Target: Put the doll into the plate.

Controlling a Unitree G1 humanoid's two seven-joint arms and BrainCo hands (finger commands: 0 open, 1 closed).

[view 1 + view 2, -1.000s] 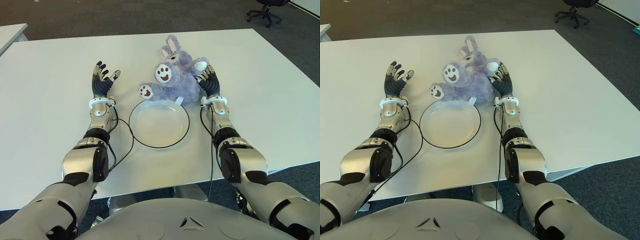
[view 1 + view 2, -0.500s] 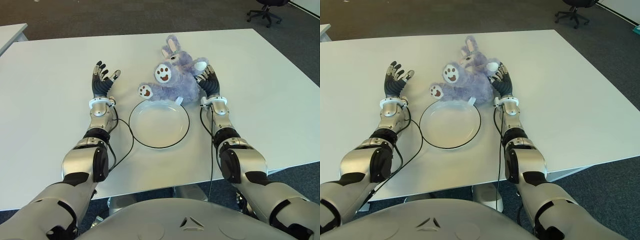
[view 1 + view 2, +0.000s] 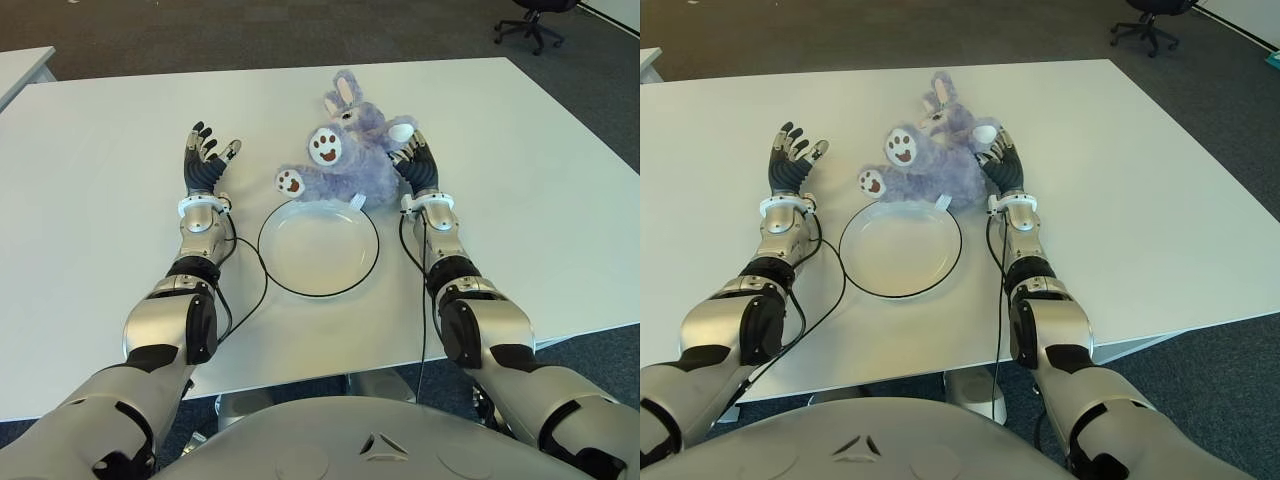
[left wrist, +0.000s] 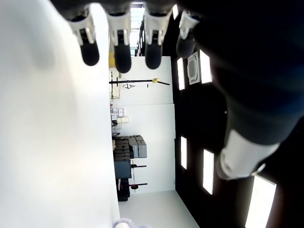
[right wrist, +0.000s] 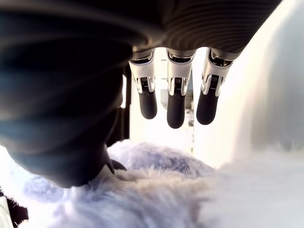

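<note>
A purple plush rabbit doll (image 3: 345,158) lies on its back on the white table, white paws up, just beyond the rim of the white plate (image 3: 318,248). One paw and a tag overlap the plate's far edge. My right hand (image 3: 415,165) is pressed against the doll's right flank, fingers spread and open; in the right wrist view its fingertips (image 5: 175,113) hang over the fur (image 5: 156,190). My left hand (image 3: 206,160) is raised open to the left of the plate, apart from the doll, with its fingertips (image 4: 122,59) spread.
A black edge (image 3: 255,290) runs around the plate's rim, and black cables run along both forearms. The white table (image 3: 100,230) stretches wide to both sides. An office chair (image 3: 530,20) stands on the carpet at the far right.
My right hand has barely moved, and the doll lies where it was. The left hand has not moved.
</note>
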